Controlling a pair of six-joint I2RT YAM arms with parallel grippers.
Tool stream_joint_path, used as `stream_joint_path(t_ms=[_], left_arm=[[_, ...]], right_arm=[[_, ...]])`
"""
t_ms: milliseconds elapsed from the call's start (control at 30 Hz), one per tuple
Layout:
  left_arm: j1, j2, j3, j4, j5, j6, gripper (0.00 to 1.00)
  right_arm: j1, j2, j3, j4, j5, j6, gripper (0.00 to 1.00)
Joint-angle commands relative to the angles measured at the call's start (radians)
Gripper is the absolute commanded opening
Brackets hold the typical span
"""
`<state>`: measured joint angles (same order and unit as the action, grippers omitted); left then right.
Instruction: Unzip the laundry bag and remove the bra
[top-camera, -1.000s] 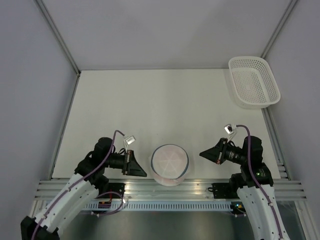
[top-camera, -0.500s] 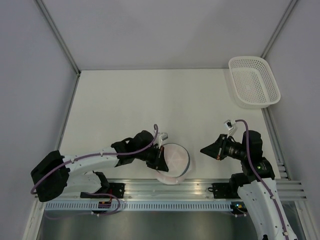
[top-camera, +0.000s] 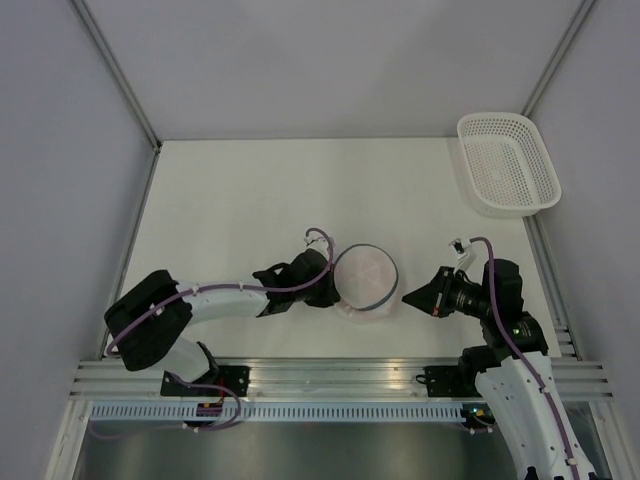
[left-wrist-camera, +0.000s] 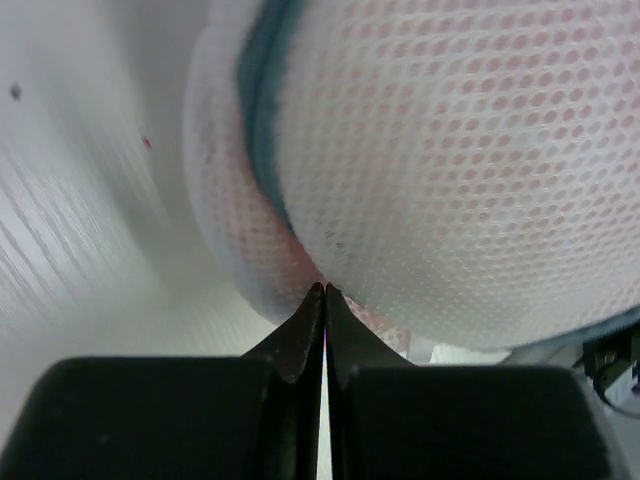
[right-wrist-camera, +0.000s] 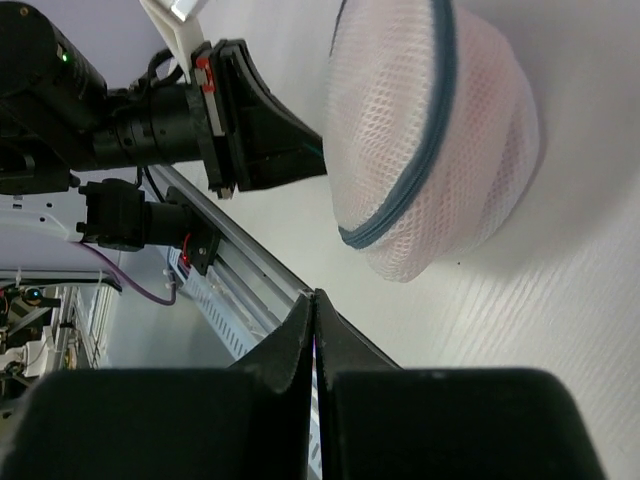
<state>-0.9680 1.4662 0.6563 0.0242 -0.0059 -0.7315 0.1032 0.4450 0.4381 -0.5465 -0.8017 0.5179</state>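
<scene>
Laundry bag (top-camera: 365, 280) sits in the near half of the bench, about midway between the left and right edges. Its grey zipper rim shows along its right side. Salmon-pink bra (left-wrist-camera: 292, 245) shows through the mesh, inside the bag.

Left gripper (top-camera: 332, 290): jaws closed tight, tips touching the bag's left side. Cannot tell whether any mesh is pinched.

Right gripper (top-camera: 405, 297): jaws closed on nothing, just beside the bag's right side, not touching.

White perforated basket (top-camera: 507, 165) is at the far right corner.
</scene>
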Motion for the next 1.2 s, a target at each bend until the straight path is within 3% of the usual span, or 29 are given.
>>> stream_joint_path(t_ms=[0, 267, 433, 733, 867, 1033, 1167], left_arm=[[0.049, 0.055, 0.088, 0.085, -0.095, 0.041, 0.02], [0.172, 0.172, 0.170, 0.220, 0.001, 0.078, 0.02], [0.189, 0.126, 0.163, 0.255, 0.078, 0.054, 0.02], [0.186, -0.058, -0.059, 0.353, 0.136, -0.034, 0.02], [0.186, -0.075, -0.110, 0.387, 0.147, -0.058, 0.02], [0.172, -0.055, -0.126, 0.427, 0.188, -0.085, 0.02], [0.169, -0.061, -0.141, 0.447, 0.191, -0.097, 0.02]], right_arm=[[0.004, 0.003, -0.004, 0.010, 0.036, -0.015, 0.00], [0.004, 0.026, -0.018, 0.046, 0.143, -0.018, 0.00], [0.004, 0.070, -0.002, 0.082, 0.222, -0.002, 0.01], [0.032, 0.221, -0.062, 0.255, 0.052, 0.050, 0.00], [0.163, 0.267, -0.067, 0.338, 0.054, 0.094, 0.00], [0.346, 0.423, -0.036, 0.368, 0.289, 0.106, 0.01], [0.392, 0.553, 0.039, 0.393, 0.419, 0.088, 0.00]])
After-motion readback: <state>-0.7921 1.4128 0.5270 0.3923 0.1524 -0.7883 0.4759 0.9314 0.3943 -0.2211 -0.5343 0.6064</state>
